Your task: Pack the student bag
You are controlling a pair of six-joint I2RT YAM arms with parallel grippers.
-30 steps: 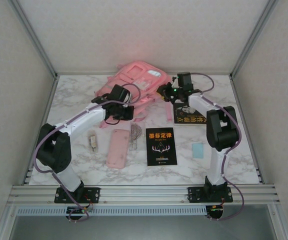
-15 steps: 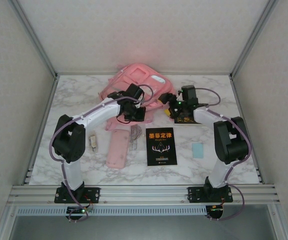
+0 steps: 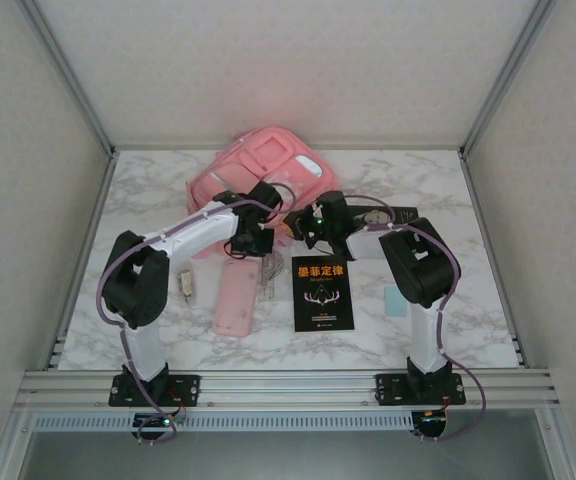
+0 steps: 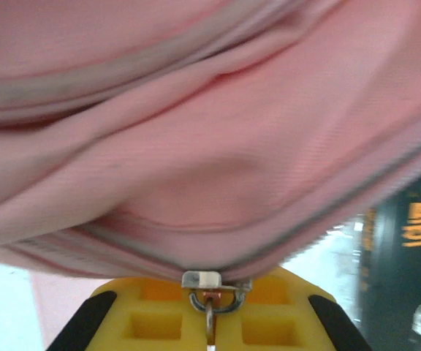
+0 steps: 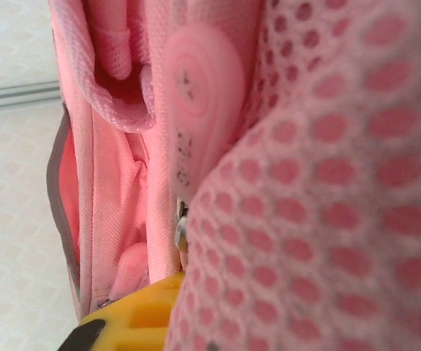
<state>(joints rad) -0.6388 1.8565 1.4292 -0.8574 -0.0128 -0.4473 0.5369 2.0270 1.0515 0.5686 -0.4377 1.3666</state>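
Mesh of the student bag hides the fingertips of the right pincer

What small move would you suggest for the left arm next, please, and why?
Probably draw the left pincer along the zip line to open the student bag. It is shut on the zipper pull, the seam beside it looks closed, and the black book and pink pencil case lie unpacked on the table.

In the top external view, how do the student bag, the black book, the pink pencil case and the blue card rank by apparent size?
Largest to smallest:
student bag
black book
pink pencil case
blue card
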